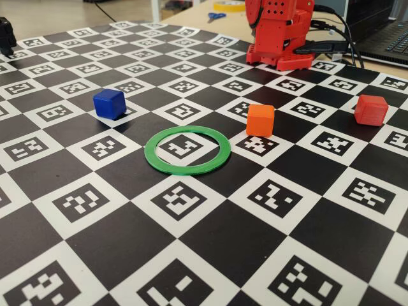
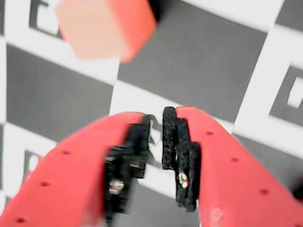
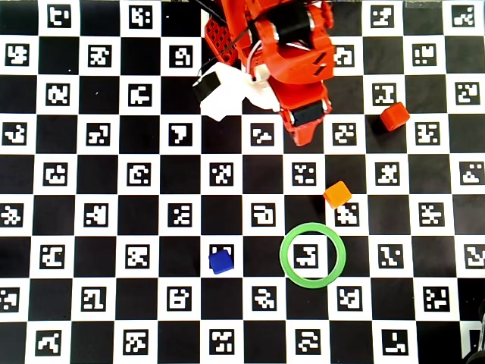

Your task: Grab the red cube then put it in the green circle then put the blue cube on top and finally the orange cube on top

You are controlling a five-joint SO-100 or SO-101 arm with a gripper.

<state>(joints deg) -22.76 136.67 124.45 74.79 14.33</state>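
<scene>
A black-and-white checkered mat (image 1: 210, 236) printed with square marker codes covers most of the table, and along its far edge in the fixed view sit a laptop (image 1: 389, 35) and a pair of blue-handled scissors (image 1: 215, 16). The red arm (image 3: 292, 45) is folded up near the top of the overhead view. In the wrist view its gripper (image 2: 156, 137) hangs over the mat with the black-padded jaws drawn close, only a thin slit between them and nothing held. A blurred orange-looking block sits at the top left of that wrist view, clear of the fingers; I cannot tell which cube it is. The green circle (image 3: 312, 255) lies flat with only a marker square showing through its hollow middle. The orange cube (image 3: 337, 194) stands just beyond the ring's upper right, apart from it. The red cube (image 3: 394, 116) rests well off toward the right, nearer the arm's base. The blue cube (image 3: 221, 260) sits left of the ring, separated from it.
</scene>
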